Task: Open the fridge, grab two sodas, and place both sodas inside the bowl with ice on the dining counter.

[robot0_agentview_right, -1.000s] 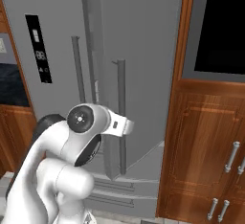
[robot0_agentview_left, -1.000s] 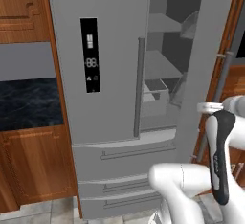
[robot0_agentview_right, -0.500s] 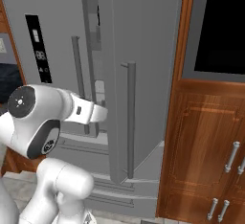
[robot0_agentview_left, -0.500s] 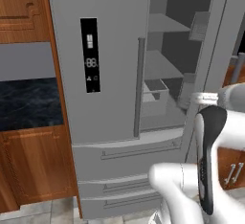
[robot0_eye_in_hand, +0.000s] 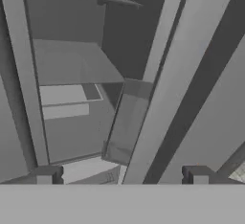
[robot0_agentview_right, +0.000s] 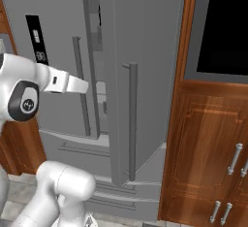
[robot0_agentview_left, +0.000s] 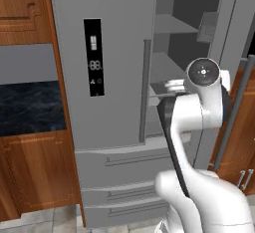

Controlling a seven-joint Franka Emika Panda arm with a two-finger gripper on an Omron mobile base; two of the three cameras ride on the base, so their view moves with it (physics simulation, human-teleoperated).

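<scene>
Since a second ago the arm has swung up and left, away from the half-open right door of the fridge [robot0_agentview_left: 114,77] and the jaws of the gripper [robot0_eye_in_hand: 122,177] have spread wide, holding nothing; next, move left to the handle of the shut left door.

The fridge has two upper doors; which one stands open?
The right door is swung out, showing grey shelves. The left door, with the black display, is shut.
</scene>
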